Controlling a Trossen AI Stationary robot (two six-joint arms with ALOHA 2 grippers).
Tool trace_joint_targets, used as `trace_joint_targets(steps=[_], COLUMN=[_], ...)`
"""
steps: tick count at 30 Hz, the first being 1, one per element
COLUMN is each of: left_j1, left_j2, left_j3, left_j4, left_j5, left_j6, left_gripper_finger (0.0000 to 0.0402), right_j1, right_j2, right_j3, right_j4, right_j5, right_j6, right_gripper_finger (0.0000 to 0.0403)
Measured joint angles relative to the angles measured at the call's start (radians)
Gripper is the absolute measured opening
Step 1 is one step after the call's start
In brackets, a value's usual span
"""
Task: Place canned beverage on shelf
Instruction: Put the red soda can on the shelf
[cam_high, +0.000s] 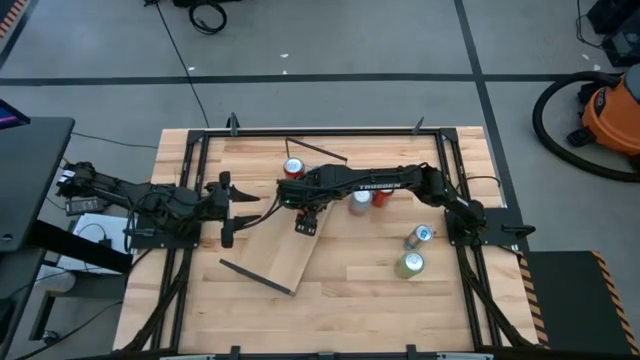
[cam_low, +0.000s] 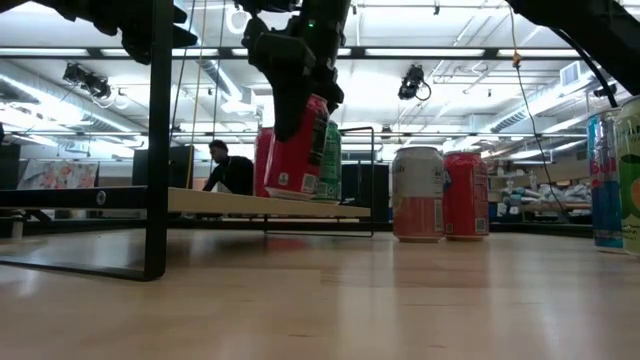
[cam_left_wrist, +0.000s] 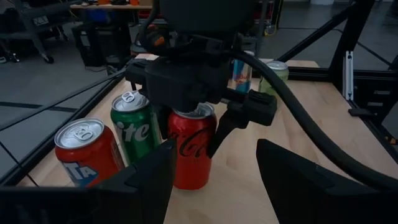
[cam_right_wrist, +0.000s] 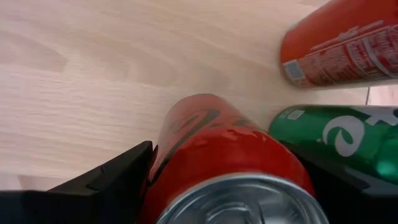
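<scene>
**Coca-Cola can on the shelf, right gripper around it**

Your red Coca-Cola can (cam_left_wrist: 191, 149) stands on the light-wood shelf (cam_high: 283, 250), near the plank's far end, with the right gripper (cam_left_wrist: 198, 127) straddling it from above. The jaws sit wide, one finger on each side of the can's upper body; from the low view the can looks slightly tilted, so you cannot tell for sure whether the fingers are gripping it or have just let go. Treat it as not yet settled.

Expect a rigid but thin-walled aluminium cylinder: smooth, slick paint, easy to dent if squeezed hard, and if full, weighty enough to tip with a thud. Take hold across the middle to upper side wall, fingers opposite each other, never on the rim or tab. A tilted base on bare wood could slide or topple into its neighbours.

Just beside it on the shelf stand a green Sprite can (cam_left_wrist: 134, 127), its lettering partly readable as "ite", and a red-orange can (cam_left_wrist: 87, 155) that looks like Fanta, with only "TA" showing. The Coca-Cola script reads plainly on the task can.

Farther out on the tabletop (cam_high: 370, 290), off the shelf, wait more cans: a pale one (cam_low: 417, 193) touching a red one (cam_low: 465, 193), and two others (cam_high: 414, 250) near the right arm's base. "TROSSEN" is printed along the right arm.

Your left gripper (cam_high: 228, 208) hovers beside the shelf's near end, jaws half open, holding nothing.
</scene>
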Motion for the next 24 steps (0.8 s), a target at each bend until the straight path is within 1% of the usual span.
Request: trace_joint_targets(steps=[4,13,16,20,24], left_j1=[0.000,0.000,0.000,0.000,0.000], left_j2=[0.000,0.000,0.000,0.000,0.000], left_j3=[0.000,0.000,0.000,0.001,0.002], left_j4=[0.000,0.000,0.002,0.024,0.023], left_j5=[0.000,0.000,-0.001,-0.018,-0.018], left_j6=[-0.001,-0.001,0.000,0.015,0.015], left_gripper_finger=[0.0231,0.0231,0.0231,0.0231,0.0231], right_j1=[-0.003,-0.005,-0.005,-0.007,-0.012], right_j2=[0.000,-0.001,-0.002,-0.002,-0.003], right_j3=[0.000,0.000,0.000,0.000,0.000], right_j4=[0.008,0.033,0.063,0.143,0.198], right_j5=[-0.003,0.000,0.003,0.003,0.017], right_j6=[-0.008,-0.022,-0.044,-0.088,-0.094], right_gripper_finger=[0.0351,0.0352,0.0352,0.0352,0.0352])
